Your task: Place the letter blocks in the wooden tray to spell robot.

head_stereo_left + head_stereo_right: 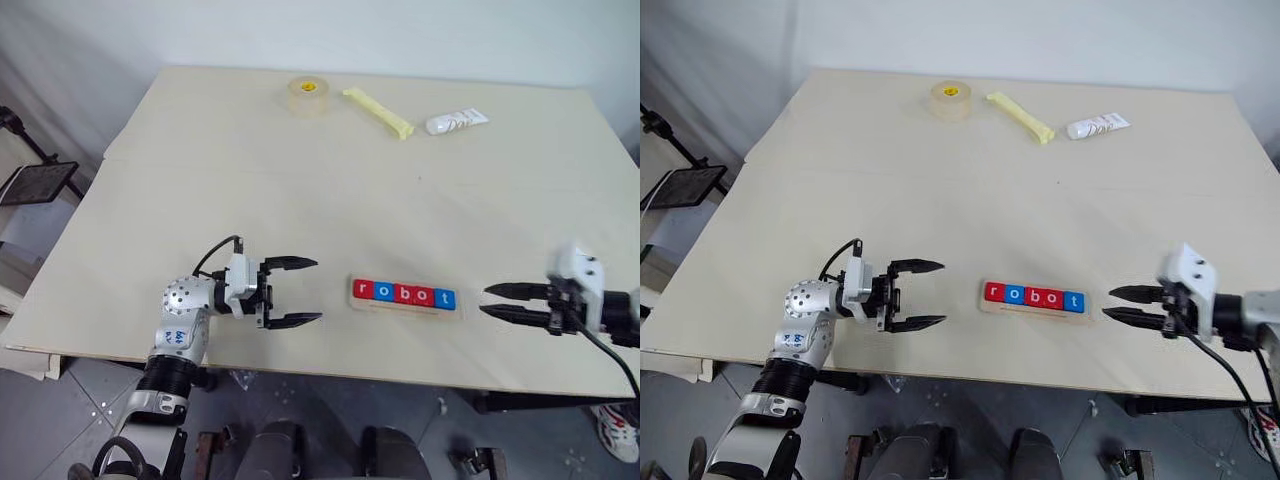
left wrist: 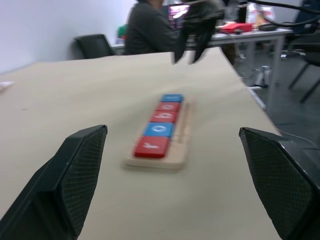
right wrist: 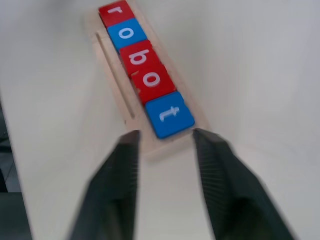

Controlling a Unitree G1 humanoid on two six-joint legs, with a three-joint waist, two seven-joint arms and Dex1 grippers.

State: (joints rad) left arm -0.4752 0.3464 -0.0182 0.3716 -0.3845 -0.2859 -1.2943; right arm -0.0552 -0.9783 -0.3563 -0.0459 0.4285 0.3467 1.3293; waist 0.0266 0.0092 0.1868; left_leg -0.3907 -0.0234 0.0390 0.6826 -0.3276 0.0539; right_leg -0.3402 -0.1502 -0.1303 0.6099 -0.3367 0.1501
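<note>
Five letter blocks (image 1: 404,294) lie side by side in the wooden tray (image 1: 400,308) near the table's front edge, reading r, o, b, o, t: red, blue, red, red, blue. My left gripper (image 1: 317,290) hovers open just left of the tray, pointing at its r end, with nothing between its fingers. On the other side, my right gripper (image 1: 485,300) points at the t end, a short gap away. In the right wrist view its fingers (image 3: 125,165) stand apart and empty, just short of the blue t block (image 3: 169,115).
At the table's far side lie a roll of tape (image 1: 309,97), a yellow stick (image 1: 378,112) and a white tube (image 1: 456,121). A black stand (image 1: 40,182) sits off the table's left edge. A seated person (image 2: 147,27) shows beyond the table in the left wrist view.
</note>
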